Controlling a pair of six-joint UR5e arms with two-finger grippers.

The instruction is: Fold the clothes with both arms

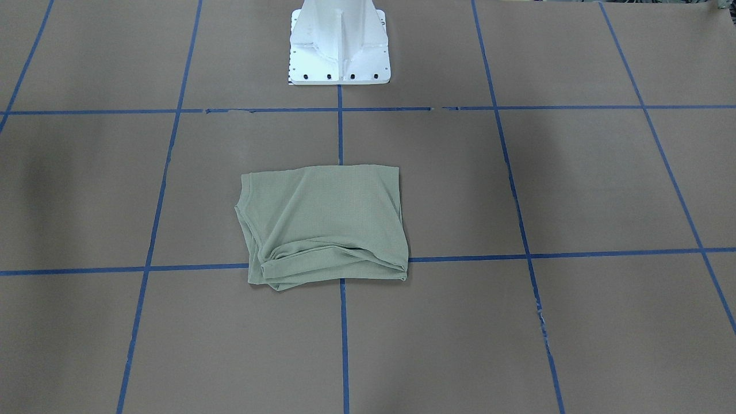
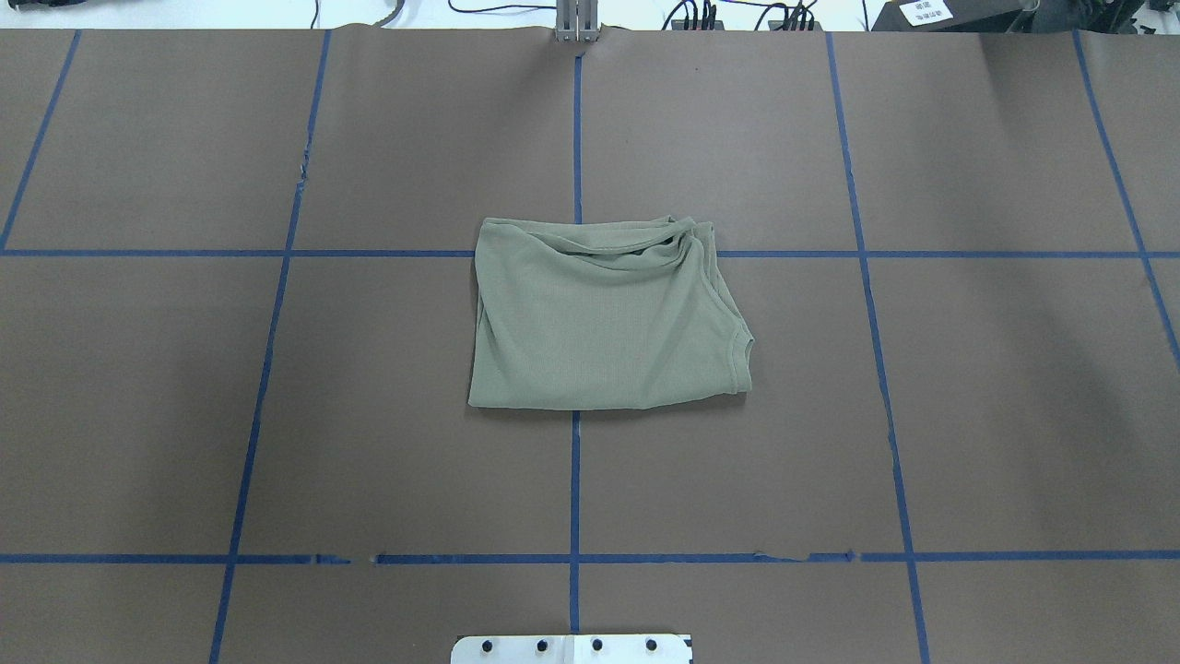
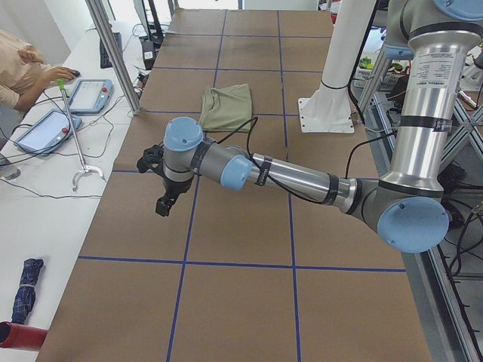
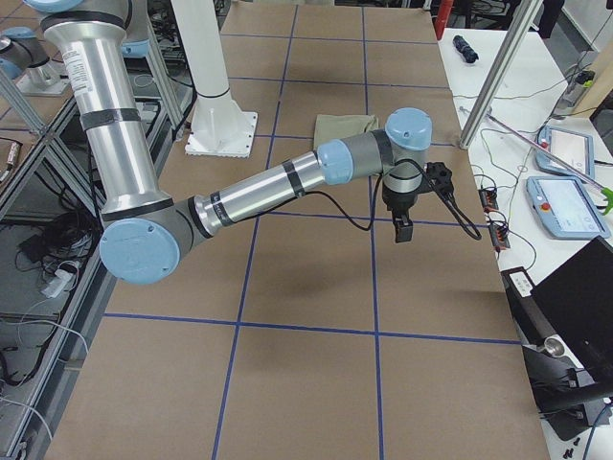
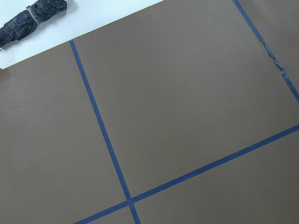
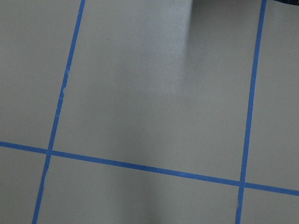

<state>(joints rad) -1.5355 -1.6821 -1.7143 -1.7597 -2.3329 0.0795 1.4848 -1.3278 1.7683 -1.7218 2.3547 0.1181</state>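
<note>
- The left arm (image 3: 302,177) fills the foreground of the left side view. Its elbow is closest to the camera and its forearm reaches out toward 9 o'clock.
- At its tip the left pincer (image 3: 162,205) hangs over the bench (image 2: 277,415), fingers pointing down. From this angle I cannot tell whether it is open or closed, and nothing can be seen in it.
- The shirt (image 3: 226,105) lies well apart from that pincer, at about 1 o'clock from it.
- In the right side view the right arm (image 4: 259,192) stretches across in the same way, and the right pincer (image 4: 403,228) also points down above the bench. I cannot tell its state either. The shirt sits at 11 o'clock from it, well apart.
- Both wrist views show brown bench crossed by blue tape lines (image 6: 149,169). The left one also catches a rolled dark plaid umbrella (image 5: 32,21) on a white surface at 10 o'clock.
- From overhead, the sage-green shirt lies folded into a rough rectangle mid-bench over a tape crossing, at 12 o'clock from the white pedestal (image 1: 339,52). Its ribbed collar is at the 4 o'clock corner and the cloth is bunched along the 12 o'clock edge.
</note>
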